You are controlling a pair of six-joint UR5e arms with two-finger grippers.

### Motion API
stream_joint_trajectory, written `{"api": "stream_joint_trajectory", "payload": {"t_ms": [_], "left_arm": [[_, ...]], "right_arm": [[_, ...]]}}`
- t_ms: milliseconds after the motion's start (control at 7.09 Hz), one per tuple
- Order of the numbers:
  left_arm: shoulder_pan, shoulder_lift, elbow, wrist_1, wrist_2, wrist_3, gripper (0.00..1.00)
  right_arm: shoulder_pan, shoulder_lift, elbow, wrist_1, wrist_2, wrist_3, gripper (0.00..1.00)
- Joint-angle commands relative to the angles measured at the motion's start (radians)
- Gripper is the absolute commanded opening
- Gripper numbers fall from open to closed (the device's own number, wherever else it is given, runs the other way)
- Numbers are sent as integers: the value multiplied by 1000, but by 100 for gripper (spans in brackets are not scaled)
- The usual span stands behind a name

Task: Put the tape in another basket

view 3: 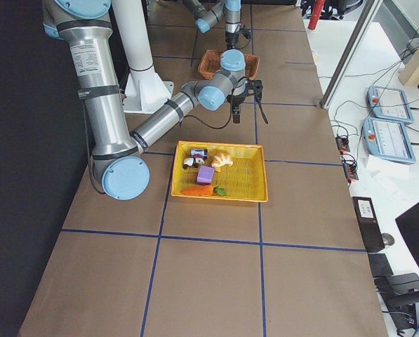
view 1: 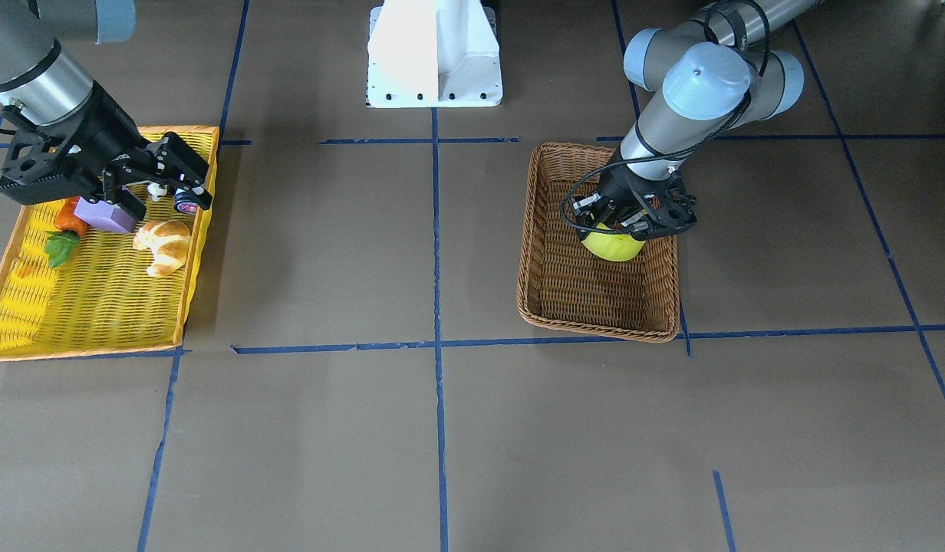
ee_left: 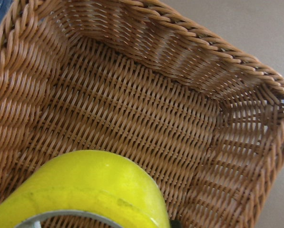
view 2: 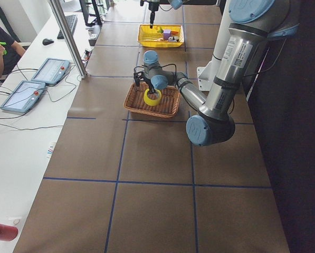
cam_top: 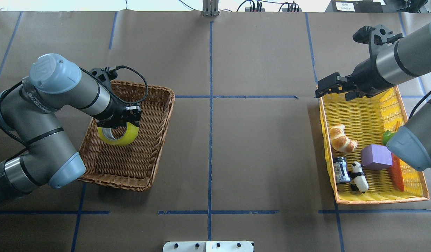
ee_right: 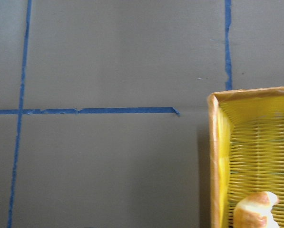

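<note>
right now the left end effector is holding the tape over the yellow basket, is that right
The basket is wrong: the left end effector holds the tape over the brown wicker basket. The overhead exterior view shows it.

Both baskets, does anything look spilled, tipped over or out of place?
Nothing stands out. The left gripper holds the tape on edge over the brown basket, and the toys all sit inside the yellow basket, with nothing outside either.

Bright even overhead light, faint soft shadows, glare on white base [view 1: 434, 46], tape [ee_left: 89, 183] slightly blurred close-up.
</note>
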Motion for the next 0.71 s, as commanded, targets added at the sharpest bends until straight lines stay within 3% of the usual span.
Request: {"api": "stream_joint_trajectory", "payload": {"t_ms": [0,282,564], "left_arm": [[29,7,-18,6,108,27,100],[26,6,-85,169,104,161,100],[11,7,-205,334,77,256,100]], "right_arm": [[58,-91,-1,-13,6,-189,100],[164,-186,-33,-14,33,-448,100],[291,-216,-148,-13,91,-696,100]]}}
